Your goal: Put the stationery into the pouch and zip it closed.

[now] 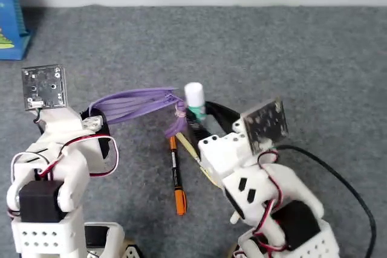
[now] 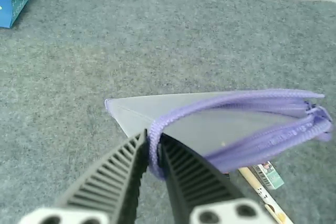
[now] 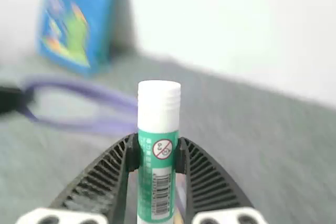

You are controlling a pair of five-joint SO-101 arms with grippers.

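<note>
A purple zip pouch [image 1: 136,104] hangs above the grey mat, held up at its left end by my left gripper [image 1: 97,119], which is shut on the pouch's zipper edge [image 2: 153,145]. The pouch [image 2: 226,124] lies flat-sided, its mouth facing up. My right gripper [image 1: 202,119] is shut on a glue stick [image 1: 195,101] with a white cap and green label, held upright [image 3: 158,145] right at the pouch's right end. An orange-and-black pen [image 1: 176,176] lies on the mat below the pouch. A pale pencil [image 1: 196,155] lies beside it, partly under the right arm.
A blue box [image 1: 11,22] stands at the far left edge by the wall. The mat is open beyond the pouch toward the back wall. An eraser-like small item [image 2: 268,176] lies beside the pencil under the pouch.
</note>
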